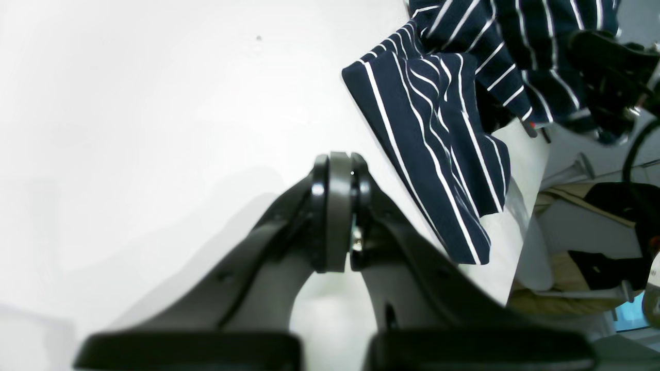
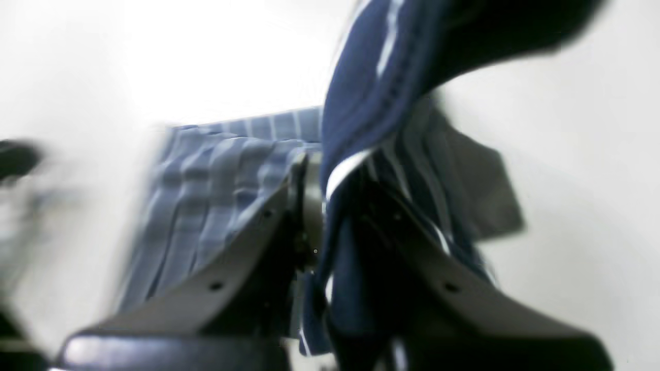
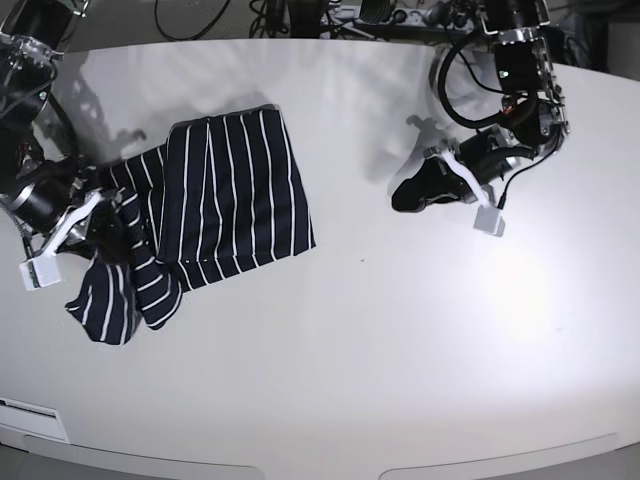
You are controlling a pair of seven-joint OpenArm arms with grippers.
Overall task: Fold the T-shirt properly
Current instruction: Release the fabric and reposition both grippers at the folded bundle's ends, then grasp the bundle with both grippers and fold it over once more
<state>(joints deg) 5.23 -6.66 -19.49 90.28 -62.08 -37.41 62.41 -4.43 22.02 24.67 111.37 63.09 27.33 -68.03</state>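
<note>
The white desk point(image 3: 400, 330) fills the base view, broad and mostly bare on its right half; the T-shirt point(image 3: 235, 195), dark navy with thin white stripes, lies on the desk's left part in that view, its main panel spread roughly flat with a straight lower edge, while the left portion is bunched and rumpled, one sleeve-like lobe trailing toward the near-left edge; in the left wrist view a striped fold of the shirt point(image 1: 438, 154) drapes at the desk's edge. The right arm stands at the base view's left, and the right claw point(image 3: 105, 222) is buried in the bunched cloth; its own camera, blurred, shows navy fabric point(image 2: 361, 129) pinched between the fingers and rising out of them, so it is pinching the T-shirt. The left arm reaches in from the upper right of the base view; the left claw point(image 1: 337, 211) is pressed together with nothing between its fingers, over bare desk, well apart from the shirt.
</note>
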